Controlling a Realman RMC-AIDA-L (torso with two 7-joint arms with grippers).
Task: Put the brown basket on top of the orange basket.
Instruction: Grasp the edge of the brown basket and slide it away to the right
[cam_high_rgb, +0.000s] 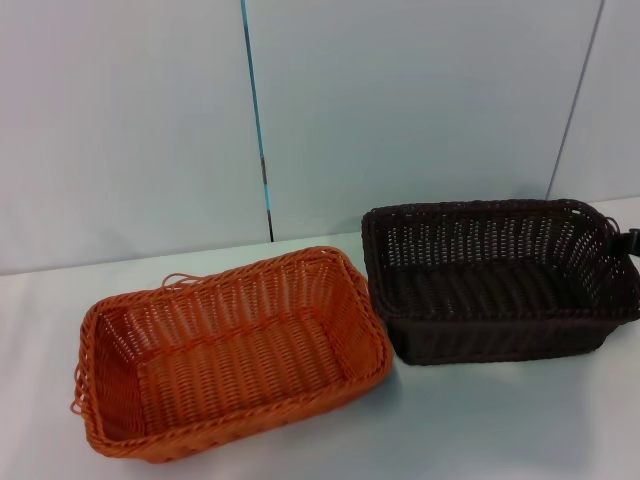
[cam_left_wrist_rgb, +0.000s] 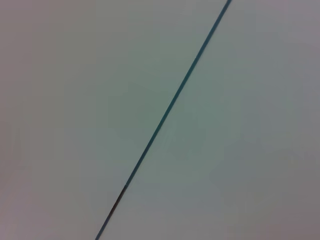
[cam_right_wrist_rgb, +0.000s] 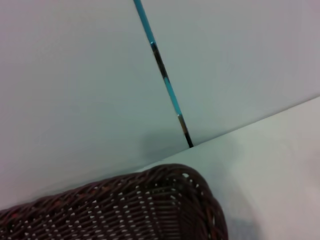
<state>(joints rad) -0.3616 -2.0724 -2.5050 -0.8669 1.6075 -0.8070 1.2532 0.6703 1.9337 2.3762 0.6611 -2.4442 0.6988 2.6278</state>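
Brown basket (cam_high_rgb: 495, 285) flat near bench right edge; right gripper (cam_high_rgb: 630, 243) at its outer end, grip state unclear. Orange basket (cam_high_rgb: 232, 355) beside it, front-left. Lift not begun; next, lift and carry over orange basket.

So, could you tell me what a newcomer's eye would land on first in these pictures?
The bright orange basket stands out most, sitting on the white table on the robot's left side. Next to it, on the robot's right, is the brown basket, sitting flat, with the right end effector at its far right end. The two baskets look barely apart, if at all.
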